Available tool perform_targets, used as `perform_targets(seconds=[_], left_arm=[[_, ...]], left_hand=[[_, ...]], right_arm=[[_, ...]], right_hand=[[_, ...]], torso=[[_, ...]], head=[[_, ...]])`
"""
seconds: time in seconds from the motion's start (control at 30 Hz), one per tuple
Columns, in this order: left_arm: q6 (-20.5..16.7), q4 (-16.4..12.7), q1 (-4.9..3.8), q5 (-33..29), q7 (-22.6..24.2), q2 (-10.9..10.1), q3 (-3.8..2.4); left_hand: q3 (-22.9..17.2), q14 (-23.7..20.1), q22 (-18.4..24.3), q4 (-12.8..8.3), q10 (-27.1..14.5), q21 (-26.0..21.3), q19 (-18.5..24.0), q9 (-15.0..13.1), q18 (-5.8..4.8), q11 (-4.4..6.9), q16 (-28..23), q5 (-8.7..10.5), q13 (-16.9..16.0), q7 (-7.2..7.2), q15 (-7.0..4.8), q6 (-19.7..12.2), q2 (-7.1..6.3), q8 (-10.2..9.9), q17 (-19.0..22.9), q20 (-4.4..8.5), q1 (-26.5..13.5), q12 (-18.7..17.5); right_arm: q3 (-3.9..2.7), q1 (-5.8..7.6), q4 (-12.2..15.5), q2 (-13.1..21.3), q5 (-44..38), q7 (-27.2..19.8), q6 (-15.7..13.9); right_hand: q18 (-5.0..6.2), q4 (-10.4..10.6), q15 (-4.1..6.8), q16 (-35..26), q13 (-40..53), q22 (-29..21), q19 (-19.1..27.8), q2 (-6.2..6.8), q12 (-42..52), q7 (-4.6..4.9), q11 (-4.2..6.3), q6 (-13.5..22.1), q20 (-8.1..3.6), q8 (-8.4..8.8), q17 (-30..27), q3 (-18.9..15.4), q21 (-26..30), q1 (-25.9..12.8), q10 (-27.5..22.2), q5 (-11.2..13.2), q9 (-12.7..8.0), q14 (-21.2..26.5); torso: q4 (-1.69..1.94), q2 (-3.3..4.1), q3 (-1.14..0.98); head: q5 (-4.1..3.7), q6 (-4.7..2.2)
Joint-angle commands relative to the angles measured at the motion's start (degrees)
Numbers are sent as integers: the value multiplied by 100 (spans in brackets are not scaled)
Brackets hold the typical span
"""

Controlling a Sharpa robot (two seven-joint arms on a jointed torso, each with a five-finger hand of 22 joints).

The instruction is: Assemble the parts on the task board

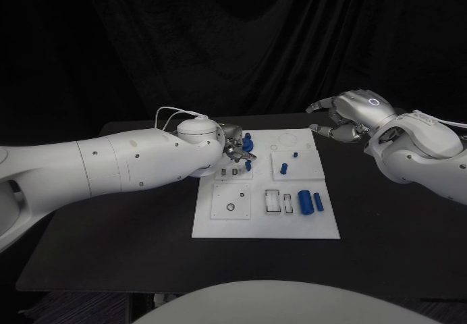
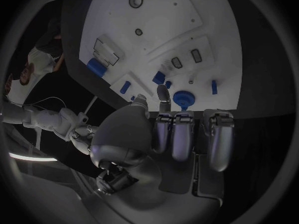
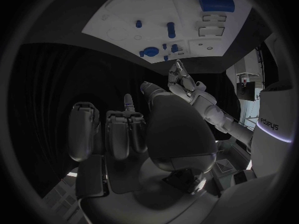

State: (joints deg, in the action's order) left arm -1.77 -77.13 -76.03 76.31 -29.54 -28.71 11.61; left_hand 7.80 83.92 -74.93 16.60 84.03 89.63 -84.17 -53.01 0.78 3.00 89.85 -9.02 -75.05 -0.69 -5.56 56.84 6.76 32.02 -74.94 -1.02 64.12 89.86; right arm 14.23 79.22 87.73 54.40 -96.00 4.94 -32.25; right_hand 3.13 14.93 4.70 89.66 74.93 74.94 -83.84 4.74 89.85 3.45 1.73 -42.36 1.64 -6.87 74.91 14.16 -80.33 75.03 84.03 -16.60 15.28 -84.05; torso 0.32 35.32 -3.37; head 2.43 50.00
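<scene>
- Board [image 1: 264, 226]: white plate at the middle of the table [image 1: 117, 256], long side running away from the robot; recesses and slots across its face
- Parts, near half: two blue cylinders [image 1: 310, 201] lying side by side by the board's right edge, beside an empty rectangular slot; judged unseated stock waiting to be fitted
- Parts, far half: a short blue peg [image 1: 283, 168] standing upright right of the board's centre; a small one [image 1: 294, 154] just behind it
- Knob [image 1: 247, 142]: blue round-headed part at the board's far left corner, near the tips of the left hand
- Left hand [image 1: 231, 147]: over the far left corner, fingers still well above the board, near the knob; the head view shows the fingertips past the wrist; the left wrist view shows the fingers [image 2: 164, 104] reaching at the knob [image 2: 184, 100] with the others curled back; whether it grips cannot be told; judged to be seating or picking this part
- Right hand [image 1: 343, 118]: off the board past its far right corner, above the table, fingers apart and holding nothing; judged parked clear of the left arm's work
- Right wrist view: shows the left hand [image 3: 181, 82] from the far side, its tips by the knob [image 3: 149, 52] at the board's edge, an angle the head view lacks
</scene>
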Motion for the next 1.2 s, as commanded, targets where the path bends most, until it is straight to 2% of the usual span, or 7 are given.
perform_targets(seconds=[0.03, 0.37, 0.57, 0.67, 0.77, 0.97, 1.2], left_arm=[[317, 50, -12, 180, -348, 60, -16], [157, 269, -7, 189, -173, 207, -22], [32, 338, -5, 190, -28, 270, -21], [-46, 378, -2, 190, 23, 298, -21], [-118, 418, 1, 190, 47, 330, -21], [-124, 465, 11, 190, 28, 383, -20], [-136, 484, 22, 190, -71, 404, -21]], left_hand=[[32, 608, -1452, -12, 597, 13, -541, -15, -63, 41, 15, 16, -1495, 43, -45, -5, -2, 33, -1506, 43, -70, 14], [-4, 608, -1422, -23, 597, -2, -519, 12, -55, 15, 15, -113, -1495, 6, -31, -46, 11, -356, -1506, 40, -46, 14], [-26, 608, -1401, -24, 597, -13, -502, 46, -48, 5, 15, -180, -1495, -3, -20, 14, 18, -485, -1506, 29, -20, 14], [-38, 608, -1395, -22, 597, -17, -498, 65, -47, 0, 15, -226, -1495, -9, -16, 35, 17, -557, -1506, 24, -7, 14], [-77, 608, -1395, -33, 597, -18, -498, 90, -47, -2, 15, -413, -1495, -8, -12, 123, -15, -697, -1506, 17, 67, 14], [-86, 608, -1403, -31, 597, -14, -504, 85, -49, 2, 15, -464, -1495, -2, -14, 172, -30, -724, -1506, 17, 82, 14], [-99, 608, -1399, -38, 597, -17, -501, 23, -47, 22, 15, -467, -1495, 26, -26, 300, -68, -704, -1506, 25, 115, 14]], right_arm=[[-3, -11, 15, -2, -8, 147, 29], [-3, -10, 10, -52, -8, 161, 64], [-3, -10, 10, -68, -8, 167, 76], [-3, -10, 11, -74, -8, 178, 90], [-3, -10, 15, -73, -8, 182, 97], [-3, -10, 18, -82, -8, 186, 115], [-3, -10, 23, -81, -8, 184, 115]], right_hand=[[-94, 2, -26, 34, 1507, 1220, -174, -2, 15, 18, -49, -47, 37, -32, 1509, 41, -33, 59, 597, 32, -7, -595], [-94, 1, -26, 34, 1507, 1220, -174, -2, 15, 20, -49, -53, 37, -33, 1509, 42, -33, 60, 597, 32, -7, -595], [-92, 1, -27, 34, 1507, 1218, -171, -4, 15, 24, -51, -72, 38, -37, 1509, 46, -25, 61, 597, 31, -9, -595], [-92, 1, -27, 34, 1507, 1218, -171, -4, 15, 24, -51, -72, 38, -37, 1509, 46, -25, 61, 597, 31, -9, -595], [-92, 1, -27, 34, 1507, 1217, -170, -5, 15, 24, -52, -74, 38, -38, 1509, 46, -23, 61, 597, 31, -9, -595], [-90, 1, -28, 34, 1507, 1215, -167, -6, 15, 26, -53, -81, 38, -40, 1509, 48, -16, 62, 597, 31, -10, -595], [-89, 0, -28, 34, 1507, 1214, -166, -7, 15, 28, -54, -87, 38, -41, 1509, 49, -13, 64, 597, 30, -11, -595]], torso=[[-47, 53, -73], [-95, 91, -129], [-82, 73, -113], [-91, 72, -112], [-86, 66, -110], [-87, 68, -90], [-93, 76, -88]], head=[[67, 0], [134, 0], [99, 0], [135, 0], [146, 0], [132, 0], [127, 0]])
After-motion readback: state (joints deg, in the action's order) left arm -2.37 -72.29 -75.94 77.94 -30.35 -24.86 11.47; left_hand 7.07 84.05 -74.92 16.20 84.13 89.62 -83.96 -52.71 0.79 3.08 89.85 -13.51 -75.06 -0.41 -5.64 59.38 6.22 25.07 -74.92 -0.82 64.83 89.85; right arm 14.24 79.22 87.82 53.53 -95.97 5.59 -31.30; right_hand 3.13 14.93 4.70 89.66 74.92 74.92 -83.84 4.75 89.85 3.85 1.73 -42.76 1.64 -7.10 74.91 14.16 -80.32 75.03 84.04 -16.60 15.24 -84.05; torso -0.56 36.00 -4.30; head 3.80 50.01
